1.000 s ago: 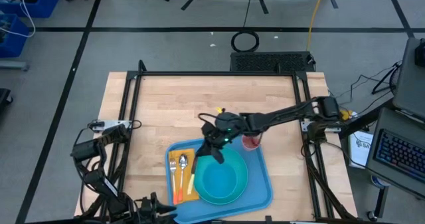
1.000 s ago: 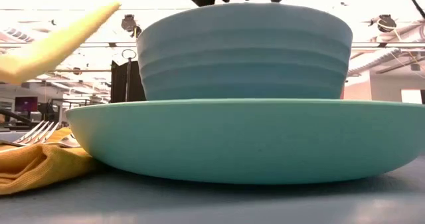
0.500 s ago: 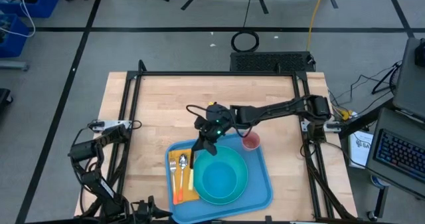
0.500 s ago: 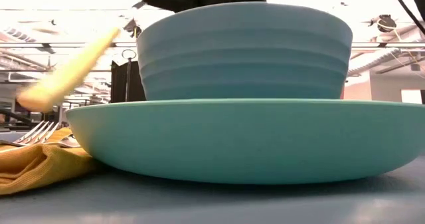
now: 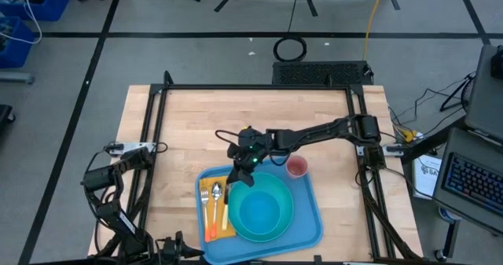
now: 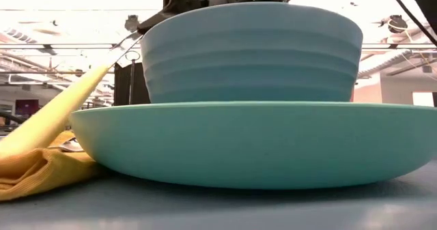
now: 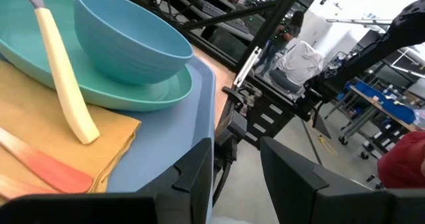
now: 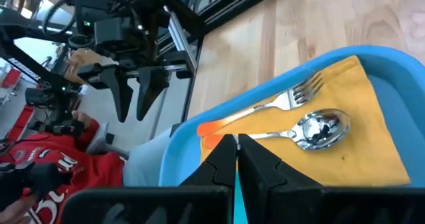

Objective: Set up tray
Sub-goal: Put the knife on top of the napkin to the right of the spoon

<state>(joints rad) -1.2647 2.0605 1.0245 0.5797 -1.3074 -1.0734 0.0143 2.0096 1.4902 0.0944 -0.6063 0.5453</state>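
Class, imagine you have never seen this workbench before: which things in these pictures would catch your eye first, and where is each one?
The blue tray at the table's near edge stands out, carrying a teal plate with a bowl on it. Left of the plate lies a yellow napkin with a fork and spoon. The right gripper reaches over the tray, shut on a yellow-handled knife angled down onto the napkin.

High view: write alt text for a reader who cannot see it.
A blue tray on a wooden table holds a teal plate with a bowl, a yellow napkin with cutlery, and a red cup. The right gripper lowers a yellow-handled knife onto the napkin.
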